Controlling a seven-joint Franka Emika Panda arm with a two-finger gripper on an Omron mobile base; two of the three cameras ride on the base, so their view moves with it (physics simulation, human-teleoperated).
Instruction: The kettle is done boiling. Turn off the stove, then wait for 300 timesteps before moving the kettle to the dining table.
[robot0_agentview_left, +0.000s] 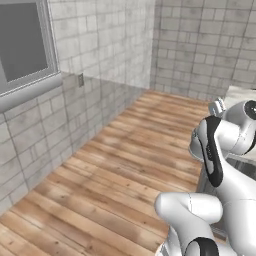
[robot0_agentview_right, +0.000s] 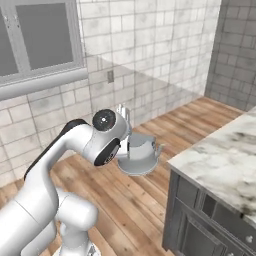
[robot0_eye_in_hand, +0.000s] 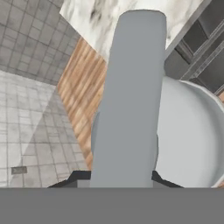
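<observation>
Your gripper (robot0_eye_in_hand: 124, 177) is clamped on the kettle (robot0_agentview_right: 136, 156) by its top handle, so it's hanging in the air over the wood floor (robot0_agentview_right: 150, 200). The table (robot0_agentview_right: 225, 160) sits just to its right.

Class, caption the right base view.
White arm's gripper carries squat silver-grey metal kettle over wood floor toward marble-topped table.

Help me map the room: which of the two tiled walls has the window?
The lighter off-white tiled wall, which also carries a small socket plate; the darker grey tiled wall beside it is bare.
</observation>
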